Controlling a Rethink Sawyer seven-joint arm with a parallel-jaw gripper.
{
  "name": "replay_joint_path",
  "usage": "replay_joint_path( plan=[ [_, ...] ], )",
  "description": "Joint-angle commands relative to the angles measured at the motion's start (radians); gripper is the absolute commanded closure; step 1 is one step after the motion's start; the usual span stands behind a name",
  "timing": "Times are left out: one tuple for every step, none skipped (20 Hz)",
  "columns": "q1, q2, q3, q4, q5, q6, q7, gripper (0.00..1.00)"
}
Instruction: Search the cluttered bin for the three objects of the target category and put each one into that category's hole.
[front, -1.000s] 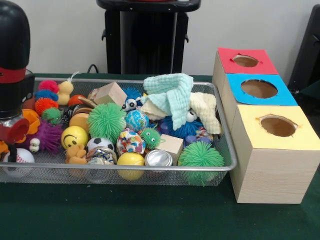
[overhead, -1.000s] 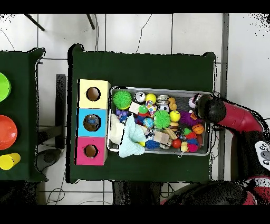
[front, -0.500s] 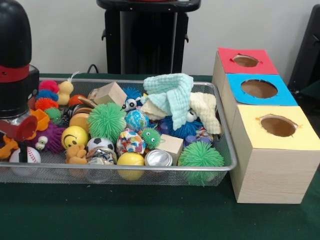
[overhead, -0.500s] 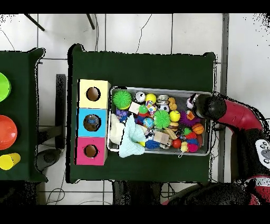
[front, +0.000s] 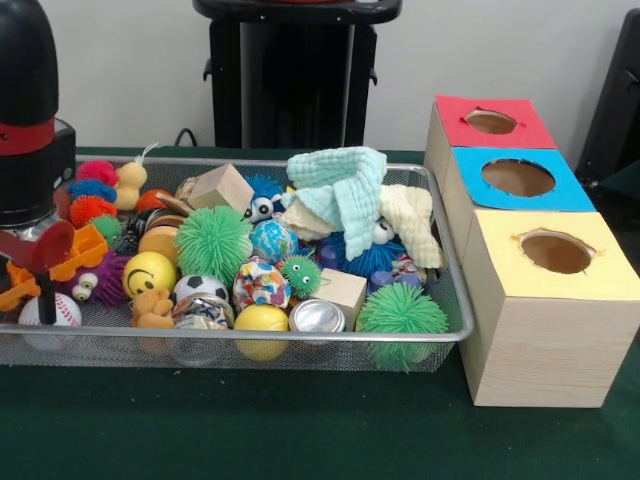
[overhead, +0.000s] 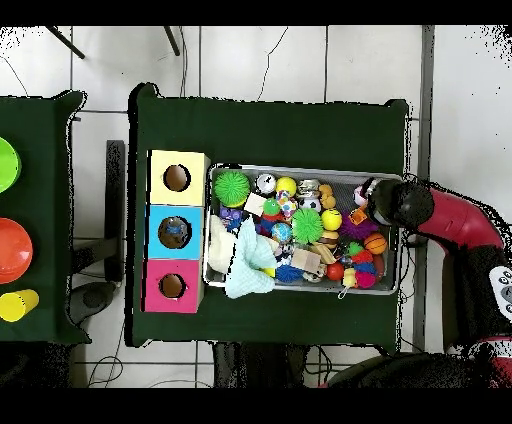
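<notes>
Gripper (front: 42, 262) at the wire bin's (front: 300, 343) end, jaws clamped on an orange toy (front: 62, 262), lifted above the baseball (front: 52, 311)

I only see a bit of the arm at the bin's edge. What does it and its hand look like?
The arm is a rounded black casing with a red band round it. The overhead view shows a red link behind a black end. The hand under it has red parts on a clear, shiny base.
</notes>
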Motion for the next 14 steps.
replay_joint_path(
  plan=[
    [-0.020,0.045,0.104,0.095,-0.084,0.034,-0.264,0.00],
    [-0.017,0.049,0.100,0.093,-0.087,0.027,-0.255,0.00],
    [-0.015,0.054,0.098,0.090,-0.091,0.018,-0.249,0.00],
    [-0.021,0.054,0.102,0.104,-0.100,-0.018,-0.245,0.00],
    [-0.024,0.057,0.103,0.105,-0.095,-0.010,-0.243,0.00],
    [-0.024,0.064,0.105,0.099,-0.096,-0.006,-0.244,0.00],
    [-0.025,0.065,0.107,0.099,-0.100,-0.011,-0.244,0.00],
    [-0.023,0.073,0.108,0.090,-0.103,-0.009,-0.242,0.00],
    [-0.023,0.074,0.110,0.090,-0.108,-0.014,-0.240,0.00],
    [-0.022,0.077,0.110,0.089,-0.112,-0.017,-0.233,0.00],
    [-0.024,0.080,0.113,0.089,-0.116,-0.020,-0.232,0.00],
    [-0.022,0.086,0.117,0.084,-0.120,-0.021,-0.230,0.00],
    [-0.022,0.089,0.119,0.081,-0.122,-0.018,-0.230,0.00],
    [-0.020,0.096,0.123,0.074,-0.123,-0.017,-0.233,0.00]
  ],
)
